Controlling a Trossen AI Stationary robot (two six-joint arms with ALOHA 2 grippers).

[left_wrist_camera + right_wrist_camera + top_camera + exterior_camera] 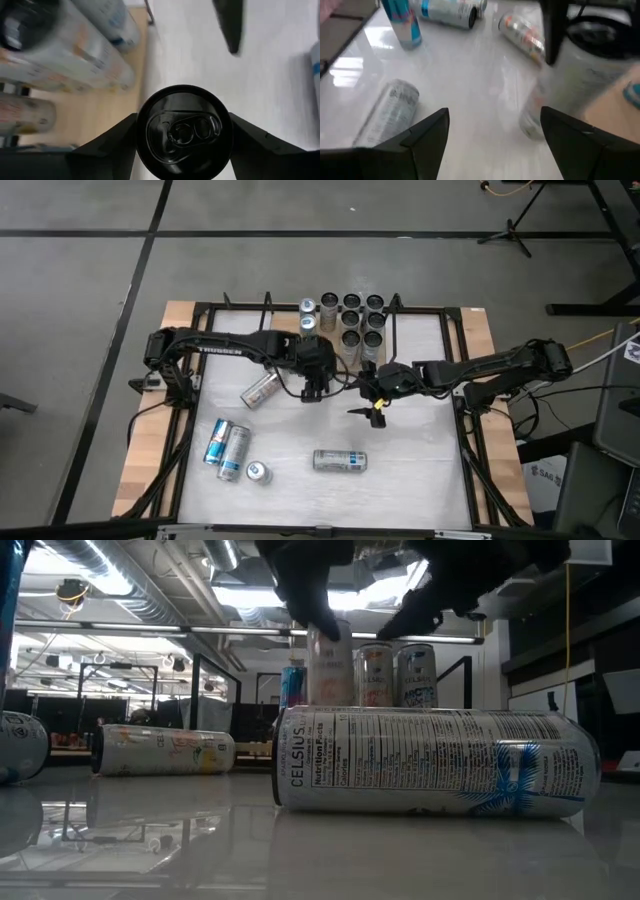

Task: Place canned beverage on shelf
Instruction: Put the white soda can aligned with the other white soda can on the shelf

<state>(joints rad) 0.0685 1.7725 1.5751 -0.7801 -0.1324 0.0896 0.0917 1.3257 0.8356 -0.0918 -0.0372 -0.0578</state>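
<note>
A black-topped can (183, 131) is held upright in the left gripper above the white tabletop, just beside the shelf. The shelf (107, 107), a light-brown wooden board, already carries a cluster of upright cans (357, 320).

A white table (420, 480) carries loose cans. One silver can (340, 461) lies on its side near the front middle. At the front left a blue can (217, 442) and a silver one (234, 453) lie side by side, a third (258, 472) just beside them. Another can (260, 391) lies tilted nearer the middle. At the far edge the shelf (340, 340) holds a cluster of upright cans (360, 320).
</note>
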